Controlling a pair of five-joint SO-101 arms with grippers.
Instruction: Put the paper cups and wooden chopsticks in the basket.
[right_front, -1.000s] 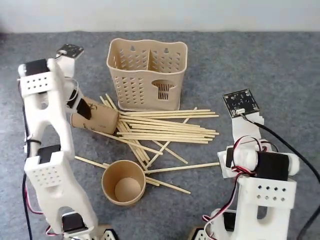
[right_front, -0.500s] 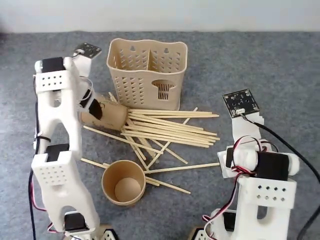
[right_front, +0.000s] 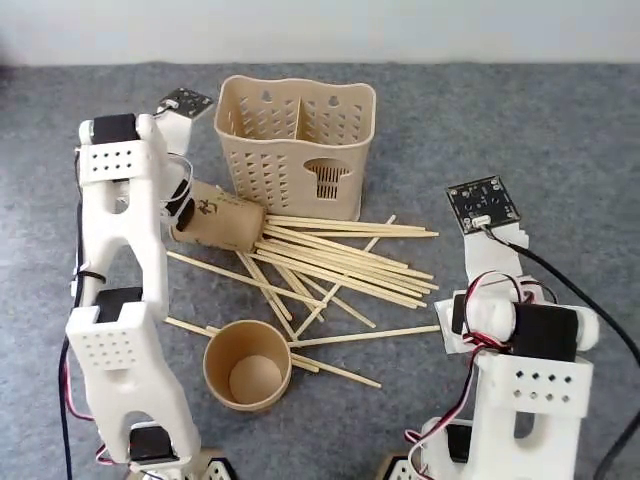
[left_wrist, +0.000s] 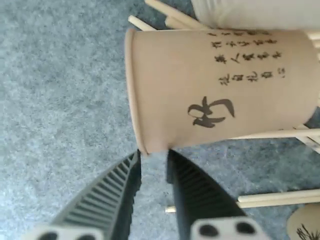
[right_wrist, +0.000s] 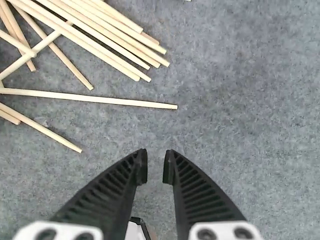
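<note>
Right now your left pincer pinches the rim of the lying paper cup, which rests on its side across a few chopsticks, just in front of the basket at its left end, mouth turned toward your left arm. The upright paper cup stands mouth-up on the grey counter well in front of the basket, with chopsticks fanned out between the two and some reaching its side. Your right pincer hangs low over the counter near the chopstick ends, its fingers drawn together.
</note>
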